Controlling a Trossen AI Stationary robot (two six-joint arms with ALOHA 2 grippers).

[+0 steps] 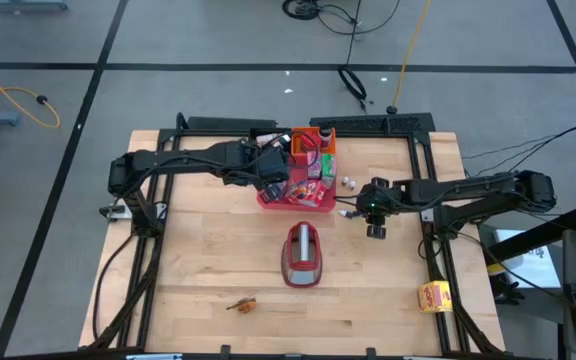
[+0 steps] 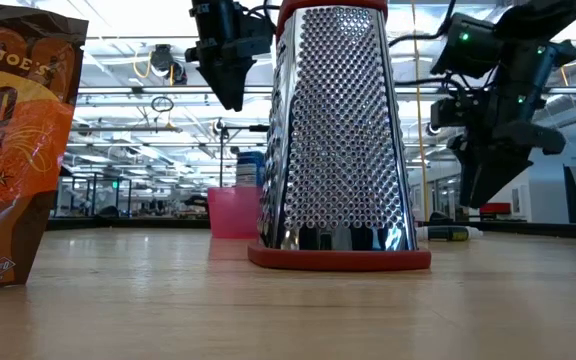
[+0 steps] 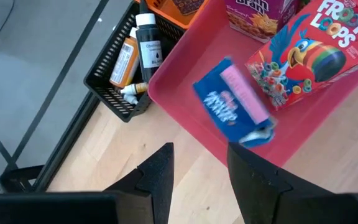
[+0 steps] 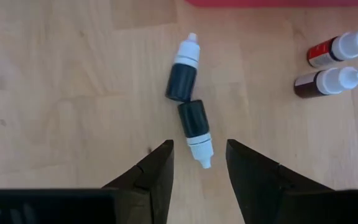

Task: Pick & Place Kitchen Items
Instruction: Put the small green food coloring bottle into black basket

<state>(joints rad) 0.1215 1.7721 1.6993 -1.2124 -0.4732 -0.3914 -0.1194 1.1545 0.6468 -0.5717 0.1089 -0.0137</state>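
Note:
My left gripper [image 3: 199,149] is open above the near-left corner of the pinkish-red tray [image 3: 185,106]. A small blue and pink carton [image 3: 235,102] shows blurred over the tray floor beside a Froot Loops carton [image 3: 309,56]. My right gripper [image 4: 199,144] is open above the table, right of the tray [image 1: 298,200]. Below it lie two dark, white-capped bottles [image 4: 182,68] [image 4: 194,127] on their sides. Two more bottles [image 4: 328,65] lie nearby. A yellow-orange bag [image 1: 433,297] and an orange-brown piece [image 1: 243,303] rest near the table's front edge.
A red-based metal grater [image 1: 303,255] stands in the middle of the table, in front of the tray. An orange box [image 1: 313,142] and a black basket of bottles [image 3: 123,68] sit behind the tray. Bare wood lies to the left and in front.

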